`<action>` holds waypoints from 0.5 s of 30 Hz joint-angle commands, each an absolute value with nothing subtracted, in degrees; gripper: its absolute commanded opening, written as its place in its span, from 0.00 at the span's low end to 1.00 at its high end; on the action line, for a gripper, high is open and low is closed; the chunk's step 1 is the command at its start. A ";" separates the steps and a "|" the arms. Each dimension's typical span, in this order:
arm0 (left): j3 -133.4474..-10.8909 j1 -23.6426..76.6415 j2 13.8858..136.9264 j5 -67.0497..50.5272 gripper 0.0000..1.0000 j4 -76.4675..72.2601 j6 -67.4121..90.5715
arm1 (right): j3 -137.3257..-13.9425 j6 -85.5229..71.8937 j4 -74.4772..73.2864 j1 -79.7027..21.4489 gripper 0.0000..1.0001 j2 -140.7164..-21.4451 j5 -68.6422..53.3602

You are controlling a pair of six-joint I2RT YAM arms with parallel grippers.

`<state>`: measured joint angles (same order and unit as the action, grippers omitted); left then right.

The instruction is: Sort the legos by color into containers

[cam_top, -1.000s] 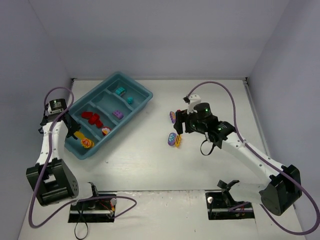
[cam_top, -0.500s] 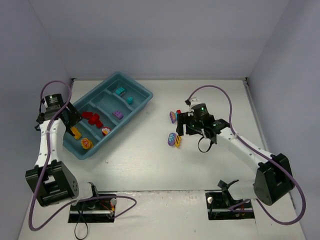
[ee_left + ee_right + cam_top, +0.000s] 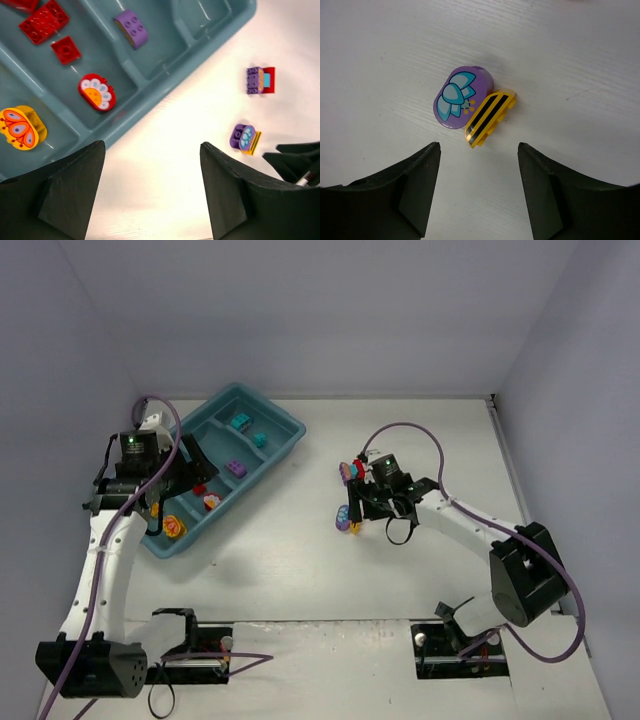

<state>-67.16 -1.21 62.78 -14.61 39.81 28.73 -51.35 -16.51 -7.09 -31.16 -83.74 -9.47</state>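
Observation:
The teal-blue tray lies at the left. Its compartments hold two teal legos, a purple one, red ones with a red flower piece, and two orange-yellow ones. My left gripper hangs open and empty, high over the tray's near half. On the table lie a purple-and-red pair and a purple flower lego touching a yellow striped lego. My right gripper stands open just short of that second pair, with nothing between its fingers.
Grey walls close in the white table on the left, back and right. Purple cables loop off both arms. The left arm covers part of the tray's red and orange-yellow compartments in the top view.
The left gripper opened over the tray's near end, then rose and swung right over the tray. The right gripper came down to the purple and yellow pair, its jaws somewhat narrower.

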 commanded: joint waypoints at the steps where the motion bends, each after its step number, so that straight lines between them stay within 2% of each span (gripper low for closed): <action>1: -67.06 -0.53 59.33 -17.57 0.70 39.28 28.56 | -50.72 -17.93 -5.45 -32.78 0.59 -83.76 -9.23; 7: -66.27 2.11 58.01 -20.29 0.70 39.02 27.69 | -52.20 -17.41 -5.19 -33.84 0.58 -86.48 -8.61; 12: -66.18 3.60 57.92 -22.59 0.70 39.02 26.90 | -53.70 -16.25 -5.36 -33.58 0.70 -88.77 -8.00; 15: -65.48 4.04 58.10 -23.38 0.70 39.37 26.54 | -54.58 -20.19 -5.28 -33.49 0.73 -89.91 -8.17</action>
